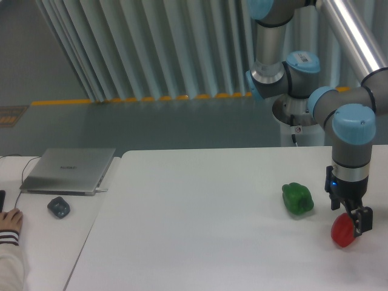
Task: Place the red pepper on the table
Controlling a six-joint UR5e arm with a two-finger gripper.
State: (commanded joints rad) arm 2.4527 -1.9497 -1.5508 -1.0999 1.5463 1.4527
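The red pepper (341,232) rests low on the white table (200,224) near its right front corner. My gripper (353,222) points straight down over it. One dark finger (362,220) stands at the pepper's right edge, slightly apart from it, and the other finger is on the gripper's left, above the pepper. The jaws are parted well above the pepper rather than pressing on it.
A green bell pepper (297,198) lies on the table just left of the gripper. To the left, a smaller desk holds a closed laptop (68,170) and a mouse (59,207), with a person's hand (9,223) at its edge. The arm's base (291,109) stands behind the table.
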